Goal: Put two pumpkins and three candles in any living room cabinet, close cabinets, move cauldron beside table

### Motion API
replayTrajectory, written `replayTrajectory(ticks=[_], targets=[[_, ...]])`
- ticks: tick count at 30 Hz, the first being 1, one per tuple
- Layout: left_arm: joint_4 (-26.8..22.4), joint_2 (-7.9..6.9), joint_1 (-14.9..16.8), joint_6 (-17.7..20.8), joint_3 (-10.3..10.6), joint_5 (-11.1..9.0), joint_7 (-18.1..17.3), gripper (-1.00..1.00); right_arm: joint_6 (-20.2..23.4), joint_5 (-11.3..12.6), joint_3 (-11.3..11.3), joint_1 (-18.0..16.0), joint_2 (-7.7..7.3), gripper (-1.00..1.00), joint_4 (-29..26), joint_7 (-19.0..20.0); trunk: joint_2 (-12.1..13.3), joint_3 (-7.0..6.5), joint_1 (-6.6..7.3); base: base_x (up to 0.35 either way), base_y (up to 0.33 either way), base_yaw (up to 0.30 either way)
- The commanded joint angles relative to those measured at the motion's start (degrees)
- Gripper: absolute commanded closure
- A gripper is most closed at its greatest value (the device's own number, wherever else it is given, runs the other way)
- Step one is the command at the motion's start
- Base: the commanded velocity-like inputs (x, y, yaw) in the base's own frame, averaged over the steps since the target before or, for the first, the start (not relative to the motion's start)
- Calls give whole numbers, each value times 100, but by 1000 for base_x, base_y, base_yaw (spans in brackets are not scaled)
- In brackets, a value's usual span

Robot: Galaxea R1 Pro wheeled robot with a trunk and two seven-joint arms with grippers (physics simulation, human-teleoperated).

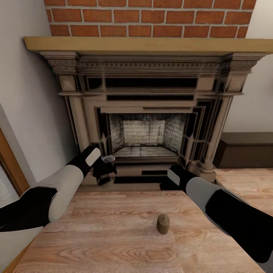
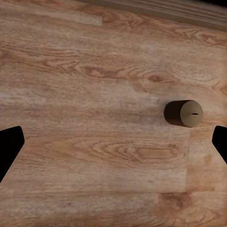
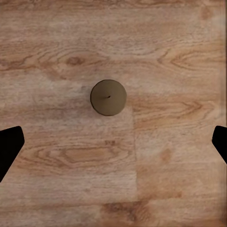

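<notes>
Red brick [image 1: 151, 17] rises above a wooden mantel [image 1: 148, 44], and the ornate stone fireplace [image 1: 146, 110] faces you straight ahead. Below it, a light wood floor [image 1: 94, 235] spreads across the near part of the head view.

Starting from the left, your left arm reaches forward over the left side of the floor, and the left gripper [image 1: 104, 167] hangs in front of the fireplace. In its wrist view the two dark fingertips [image 2: 9, 149] stand wide apart at the frame's sides, so that hand is open and empty.

Moving on, one candle [image 1: 163, 223] stands upright on the floor in front of the fireplace. Nothing touches it.

Further right, the right gripper [image 1: 168, 182] hovers in front of the fireplace, beyond the candle. Its wrist camera looks straight down on the candle's round top [image 3: 108, 97], wick showing, with the fingertips [image 3: 9, 146] spread wide either side of the view. That hand is open and empty too.

At the far right, a low dark-brown cabinet [image 1: 244, 149] sits against the wall beside the fireplace.

You appear to be at the candle pick-up step. The right hand looks better lined up: lower it so the fingers straddle the candle, close gently, lift cleanly, then carry it to the cabinet, which needs a drawer opened first.
</notes>
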State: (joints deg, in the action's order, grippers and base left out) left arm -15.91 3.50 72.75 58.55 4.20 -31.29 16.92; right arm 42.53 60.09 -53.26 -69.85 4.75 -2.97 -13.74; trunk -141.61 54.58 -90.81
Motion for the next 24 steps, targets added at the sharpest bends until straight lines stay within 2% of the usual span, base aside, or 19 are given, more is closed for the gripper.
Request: replayTrajectory(ticks=[1,4,14,18,19,24], targets=[[-8,2,3,12,41,-60,35,-100,24,64,-21,-3,-44,-100,-10,-50,-44,24,-21,0,0,0],[-8,7,3,10,39,-61,37,-100,36,64,-19,-3,-98,-100,-12,-50,-163,78,-86,0,0,0],[-8,4,3,12,37,-63,39,-100,177,49,-17,-25,-161,-100,-106,-57,-177,300,-112,0,0,0],[-8,-2,3,15,19,-68,39,-100,813,47,-17,-134,-171,-100,-226,-58,-182,388,-122,0,0,0],[-5,-4,3,15,3,-69,39,-100,1096,52,-17,-238,-170,-100,-260,-58,-183,411,-125,0,0,0],[3,-6,3,18,-42,-70,39,-100,1484,67,-17,-564,-168,-100,-289,-59,-190,521,-138,0,0,0]])
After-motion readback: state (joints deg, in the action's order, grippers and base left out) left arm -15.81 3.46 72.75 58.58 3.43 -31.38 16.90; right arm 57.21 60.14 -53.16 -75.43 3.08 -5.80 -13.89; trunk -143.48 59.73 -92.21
